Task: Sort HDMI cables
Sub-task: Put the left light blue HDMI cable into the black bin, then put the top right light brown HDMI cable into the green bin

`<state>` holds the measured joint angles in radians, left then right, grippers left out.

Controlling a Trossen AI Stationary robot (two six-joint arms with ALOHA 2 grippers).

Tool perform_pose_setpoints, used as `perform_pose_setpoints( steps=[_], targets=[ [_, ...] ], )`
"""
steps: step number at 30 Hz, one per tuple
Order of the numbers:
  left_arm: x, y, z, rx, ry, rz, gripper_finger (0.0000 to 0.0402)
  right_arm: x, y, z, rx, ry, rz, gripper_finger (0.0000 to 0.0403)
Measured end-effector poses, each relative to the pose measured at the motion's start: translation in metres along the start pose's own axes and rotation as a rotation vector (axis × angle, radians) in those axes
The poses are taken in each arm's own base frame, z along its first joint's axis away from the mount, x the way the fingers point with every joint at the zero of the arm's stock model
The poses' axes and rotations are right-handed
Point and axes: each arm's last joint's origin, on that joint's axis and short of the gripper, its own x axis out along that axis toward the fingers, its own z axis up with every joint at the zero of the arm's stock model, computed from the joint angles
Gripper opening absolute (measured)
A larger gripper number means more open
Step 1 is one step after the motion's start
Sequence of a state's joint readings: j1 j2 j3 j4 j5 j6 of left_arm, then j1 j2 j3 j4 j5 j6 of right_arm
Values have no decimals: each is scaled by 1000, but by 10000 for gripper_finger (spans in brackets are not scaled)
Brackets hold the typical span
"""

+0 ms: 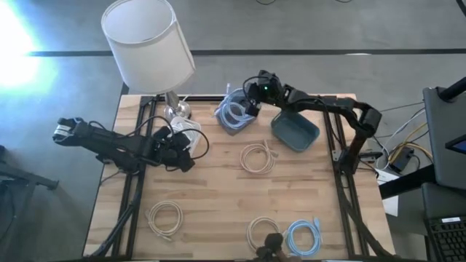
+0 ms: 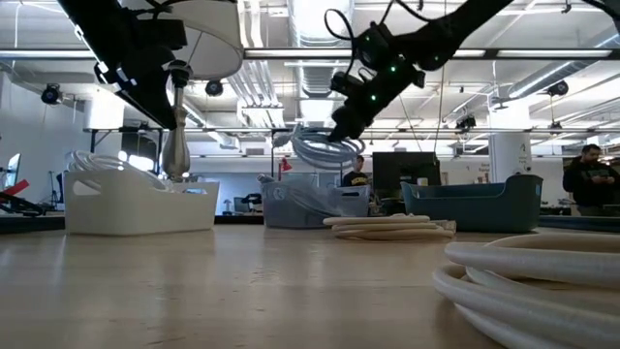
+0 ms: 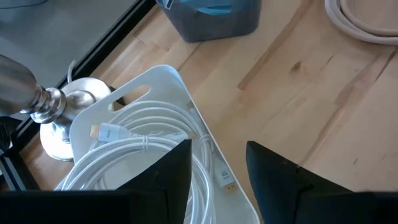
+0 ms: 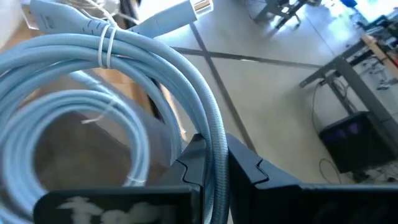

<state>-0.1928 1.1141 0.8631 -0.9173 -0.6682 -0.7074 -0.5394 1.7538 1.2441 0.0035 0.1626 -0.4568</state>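
My right gripper (image 1: 250,104) is shut on a light blue HDMI coil (image 1: 234,114) and hangs it over the grey-blue bin (image 1: 223,125) at the table's far edge. In the low view that coil (image 2: 320,147) is clear above the bin (image 2: 308,206). My left gripper (image 3: 217,177) is open above the white bin (image 3: 165,78), which holds white coils (image 3: 134,155). Two beige coils (image 1: 257,157) (image 1: 164,217) lie flat on the table. A third beige coil (image 1: 262,233) and a light blue one (image 1: 303,237) lie at the near edge. My right gripper pinches one side of the light blue coil's bundle of turns (image 4: 214,146) between its two fingers (image 4: 249,171). The fingers lie across the strands. The coil is lifted clear and hangs below the gripper (image 2: 351,116) over the grey-blue bin, with its plugs (image 4: 186,12) at the far side of the loop.
A lamp with a white shade (image 1: 149,40) and a metal base (image 1: 175,110) stands at the far left, beside the white bin. A darker blue bin (image 1: 295,132) sits under the right arm. Bare wood lies mid-table, between the coils.
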Motion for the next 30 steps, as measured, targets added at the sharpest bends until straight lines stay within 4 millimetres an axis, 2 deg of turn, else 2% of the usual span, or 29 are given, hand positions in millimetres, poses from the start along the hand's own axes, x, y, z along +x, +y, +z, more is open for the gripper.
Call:
perform_pose_setpoints(
  steps=[8,13,21,30],
  targets=[
    [0,-1,2,-34,-17,-12,156,30,11,-18,-90,64,36,36],
    [0,-2,2,-47,-19,-15,156,45,17,-26,-63,101,52,50],
    [0,-2,2,-56,-22,-18,156,47,15,-20,4,96,46,81],
    [0,-2,3,-59,-24,-19,156,42,13,-15,-9,160,40,124]
  ],
)
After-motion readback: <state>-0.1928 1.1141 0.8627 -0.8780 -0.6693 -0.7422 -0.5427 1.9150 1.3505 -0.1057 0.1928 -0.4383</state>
